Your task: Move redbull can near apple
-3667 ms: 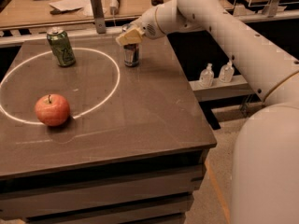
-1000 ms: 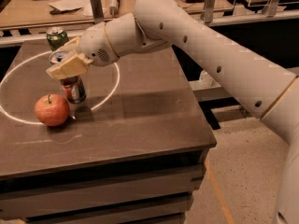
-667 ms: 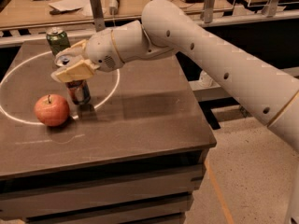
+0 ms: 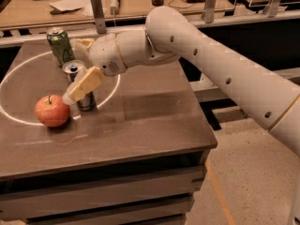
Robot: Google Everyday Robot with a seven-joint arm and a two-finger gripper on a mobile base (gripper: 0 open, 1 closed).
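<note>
The gripper (image 4: 78, 72) is hovering with fingers (image 4: 87, 83) spread apart around the upright redbull can (image 4: 86, 102), which is standing just beside the apple (image 4: 52, 110). Bare surface (image 4: 150, 116) is stretching toward the right edge.

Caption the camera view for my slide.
Gripper at the redbull can, which stands close beside the apple on the table.

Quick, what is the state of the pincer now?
The pincer: open, straddling the redbull can beside the apple, not gripping it.
</note>
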